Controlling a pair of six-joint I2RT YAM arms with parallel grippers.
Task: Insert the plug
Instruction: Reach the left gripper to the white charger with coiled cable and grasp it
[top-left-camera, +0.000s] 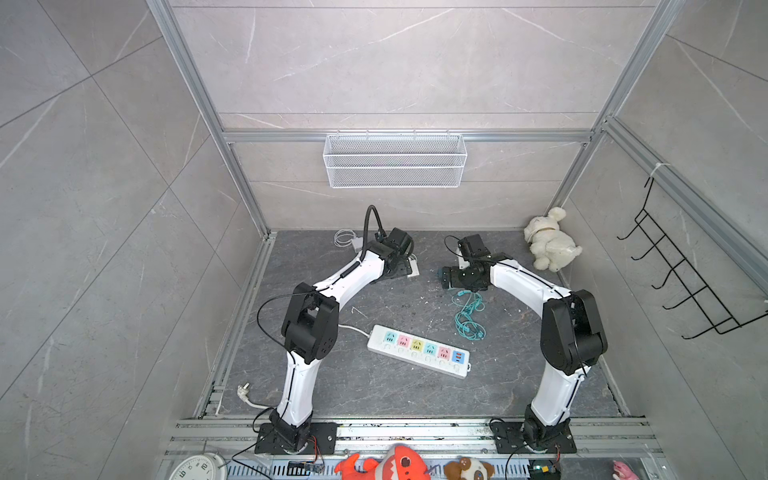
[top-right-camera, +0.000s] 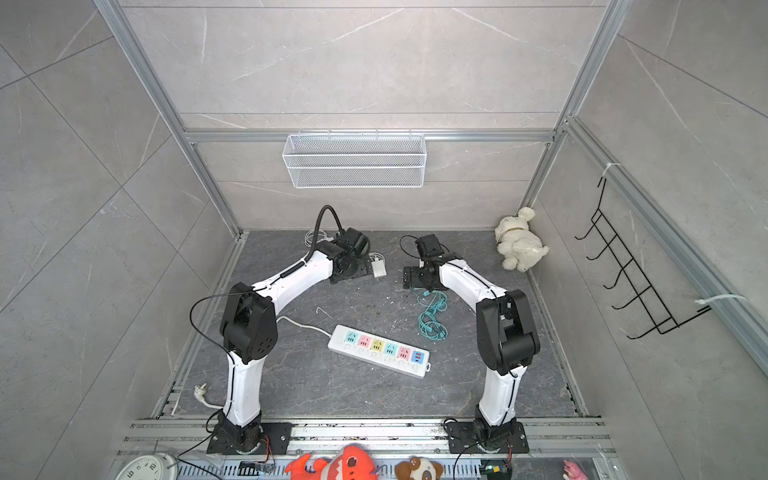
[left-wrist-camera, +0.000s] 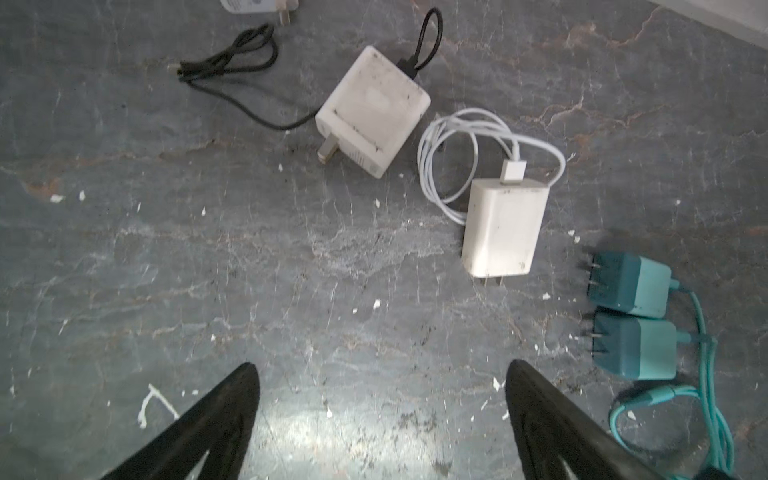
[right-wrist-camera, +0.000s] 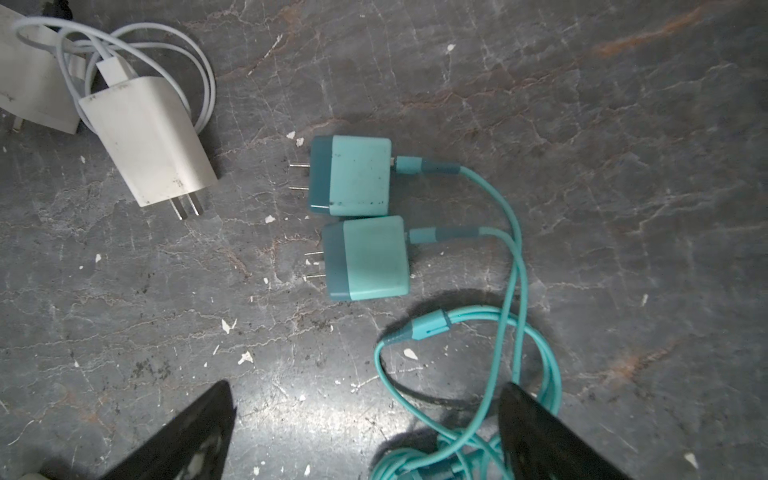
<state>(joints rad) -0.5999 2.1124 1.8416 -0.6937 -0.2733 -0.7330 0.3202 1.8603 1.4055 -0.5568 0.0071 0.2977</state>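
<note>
A white power strip (top-left-camera: 419, 351) (top-right-camera: 379, 351) with coloured sockets lies in the middle of the floor. Five charger plugs lie on the floor further back. One white plug has a black cable (left-wrist-camera: 372, 112) and two have white cables (left-wrist-camera: 503, 228) (right-wrist-camera: 149, 141). Two teal plugs (right-wrist-camera: 353, 180) (right-wrist-camera: 368, 257) lie side by side, prongs bare. My left gripper (left-wrist-camera: 381, 365) hovers open over bare floor, short of the white plugs. My right gripper (right-wrist-camera: 365, 385) is open above the teal cable (right-wrist-camera: 511, 291), just short of the teal plugs. Neither holds anything.
A loose heap of teal cable (top-left-camera: 469, 316) trails toward the strip. The strip's own cord ends in a plug (top-left-camera: 243, 390) at the front left. A white plush dog (top-left-camera: 548, 245) sits in the back right corner. A wire basket (top-left-camera: 395, 160) hangs on the back wall, and a black hook rack (top-left-camera: 681, 282) on the right wall.
</note>
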